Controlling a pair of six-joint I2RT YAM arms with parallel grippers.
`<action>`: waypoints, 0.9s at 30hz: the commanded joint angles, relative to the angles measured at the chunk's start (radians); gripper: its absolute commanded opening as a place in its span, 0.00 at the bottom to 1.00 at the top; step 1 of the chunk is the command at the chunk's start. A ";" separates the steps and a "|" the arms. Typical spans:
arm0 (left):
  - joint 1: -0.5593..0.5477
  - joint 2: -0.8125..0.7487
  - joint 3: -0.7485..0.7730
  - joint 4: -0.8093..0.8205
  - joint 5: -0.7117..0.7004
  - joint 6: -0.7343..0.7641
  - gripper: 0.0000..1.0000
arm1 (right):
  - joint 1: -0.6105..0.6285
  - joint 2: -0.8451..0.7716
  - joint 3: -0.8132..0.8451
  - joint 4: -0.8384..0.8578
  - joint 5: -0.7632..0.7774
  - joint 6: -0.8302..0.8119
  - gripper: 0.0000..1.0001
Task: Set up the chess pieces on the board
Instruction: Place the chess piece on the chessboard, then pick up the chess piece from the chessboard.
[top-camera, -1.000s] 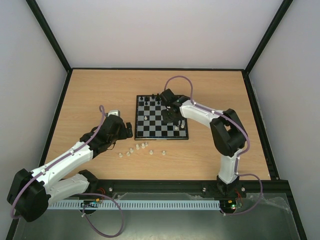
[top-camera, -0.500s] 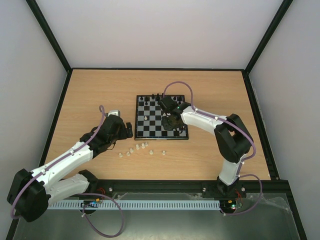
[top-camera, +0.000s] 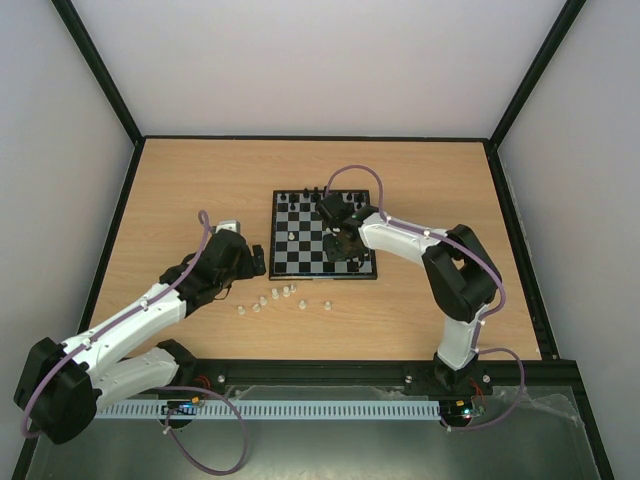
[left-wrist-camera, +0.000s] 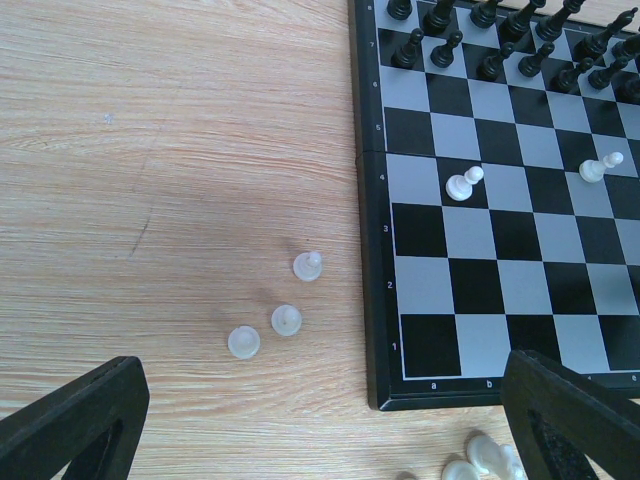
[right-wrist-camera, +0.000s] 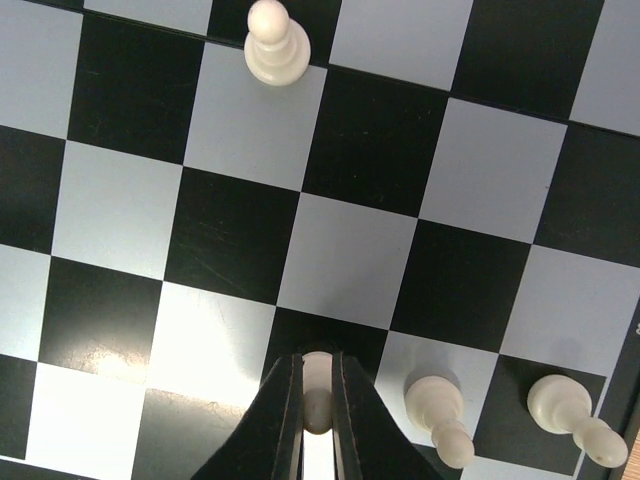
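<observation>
The board (top-camera: 300, 262) lies at the table's middle, with black figures along its far rows. My right gripper (right-wrist-camera: 317, 405) is shut on a whitish pawn (right-wrist-camera: 317, 372) over a black square near the board's near right part; I cannot tell whether the pawn touches the square. Two more whitish pawns (right-wrist-camera: 437, 410) stand just right of it and another (right-wrist-camera: 277, 45) farther up the board. My left gripper (left-wrist-camera: 320, 440) stands open and holds nothing, low over the table left of the board's near corner. Three loose chess pieces (left-wrist-camera: 286, 320) stand ahead of it.
Several more whitish pieces (top-camera: 275, 297) stand in a loose row on the wood in front of the board. Two whitish pawns (left-wrist-camera: 462, 185) stand in the board's middle rows. Black figures (left-wrist-camera: 440, 45) crowd the far rows. The board's raised black border (left-wrist-camera: 368, 300) is close to my left fingers.
My right gripper has moved toward the board's near edge with the pawn between its fingers. The left arm has not moved.
</observation>
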 joint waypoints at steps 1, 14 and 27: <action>0.004 -0.015 -0.017 -0.006 0.002 -0.008 1.00 | 0.003 0.022 -0.003 -0.019 0.000 0.010 0.06; 0.005 -0.036 -0.004 -0.026 -0.029 -0.019 0.99 | 0.004 -0.075 0.001 -0.028 -0.037 0.004 0.31; 0.007 -0.037 0.155 -0.144 -0.115 -0.046 0.99 | 0.005 -0.281 -0.064 0.052 -0.122 -0.005 0.57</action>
